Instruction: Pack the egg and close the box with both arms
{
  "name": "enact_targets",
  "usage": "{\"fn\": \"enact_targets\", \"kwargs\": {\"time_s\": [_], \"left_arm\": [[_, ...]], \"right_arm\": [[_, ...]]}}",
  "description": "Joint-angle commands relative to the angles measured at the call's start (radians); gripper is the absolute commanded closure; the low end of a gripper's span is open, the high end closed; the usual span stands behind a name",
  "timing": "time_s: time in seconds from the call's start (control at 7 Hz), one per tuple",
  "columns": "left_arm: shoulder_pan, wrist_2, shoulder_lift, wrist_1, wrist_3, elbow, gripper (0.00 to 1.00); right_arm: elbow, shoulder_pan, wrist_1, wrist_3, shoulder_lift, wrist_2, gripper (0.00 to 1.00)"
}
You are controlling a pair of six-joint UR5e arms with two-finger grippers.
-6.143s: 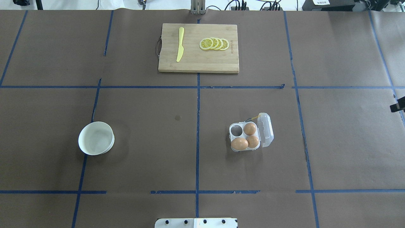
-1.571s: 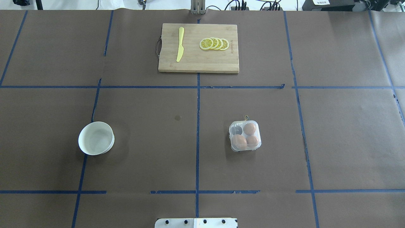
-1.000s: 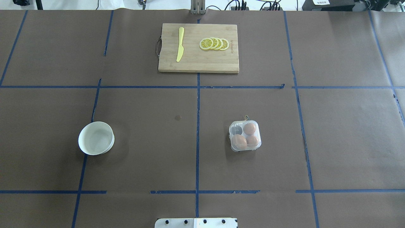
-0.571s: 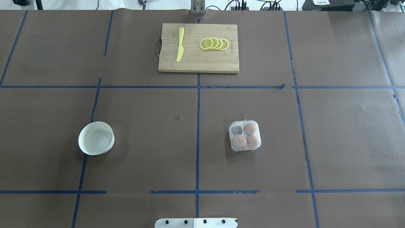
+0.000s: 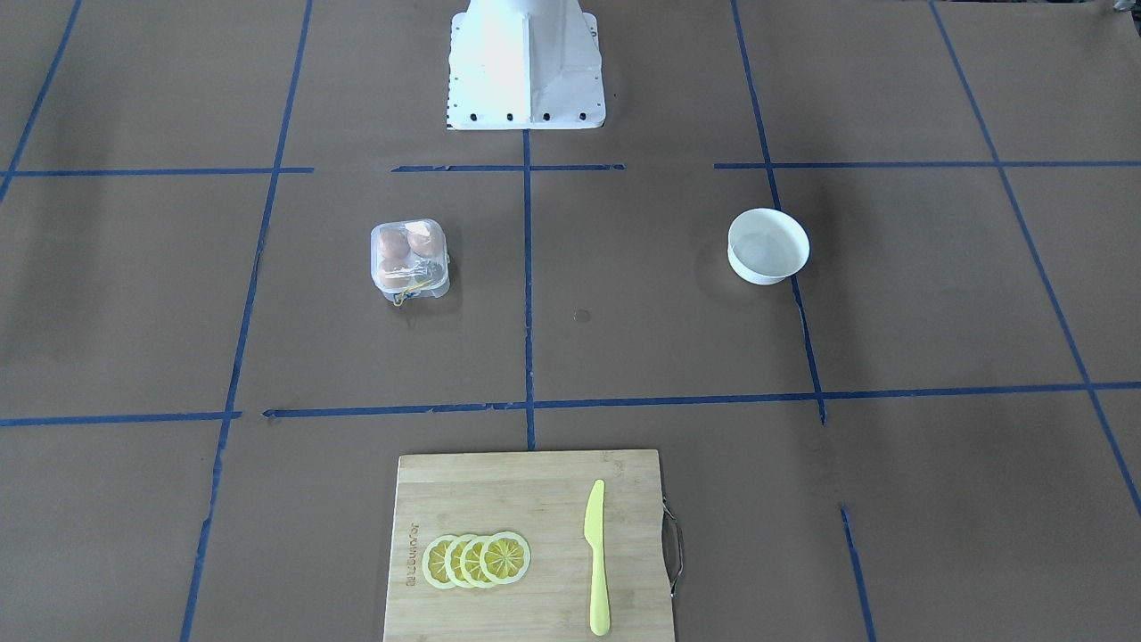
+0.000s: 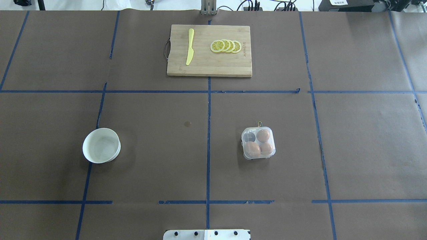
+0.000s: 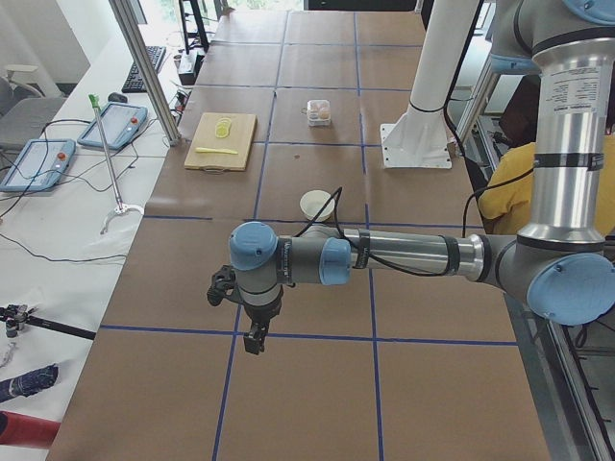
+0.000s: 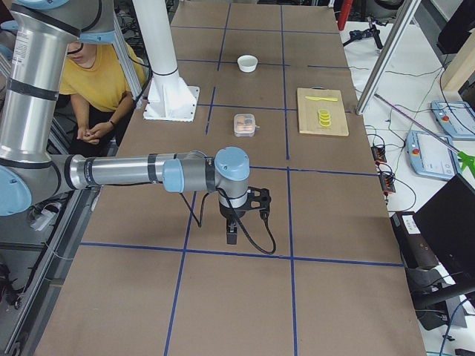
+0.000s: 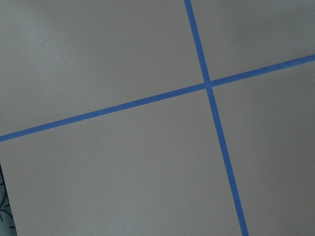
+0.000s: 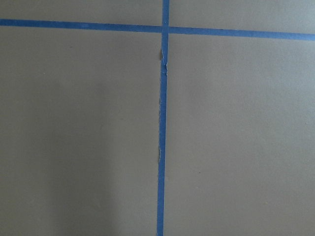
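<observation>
Brown-papered table (image 6: 150,166), blue tape grid (image 6: 208,106)

Nothing here can be read with certainty. The only marking I can find on the table is a short line of dark lettering (image 6: 244,49) burnt into the bamboo cutting board (image 6: 206,66). It runs along one short edge, just beside the lemon slices (image 6: 226,46). In both my overhead view and the front-facing view it is too small to make out letter by letter. A white label on a black device (image 6: 338,2) beyond the table's far edge carries dark print, also illegible.
</observation>
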Motion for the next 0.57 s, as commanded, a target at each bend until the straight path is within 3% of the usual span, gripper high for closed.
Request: {"fn": "enact_targets", "kwargs": {"time_s": [0.0, 0.43], "left_arm": [[0.002, 0.000, 0.001, 0.000, 0.000, -0.001, 0.00], [0.002, -0.026, -0.001, 0.000, 0.000, -0.001, 0.00]], "right_arm": [[0.000, 0.000, 0.000, 0.000, 0.000, 0.000, 0.00], [0.000, 0.000, 0.002, -0.002, 0.001, 0.000, 0.00]]}}
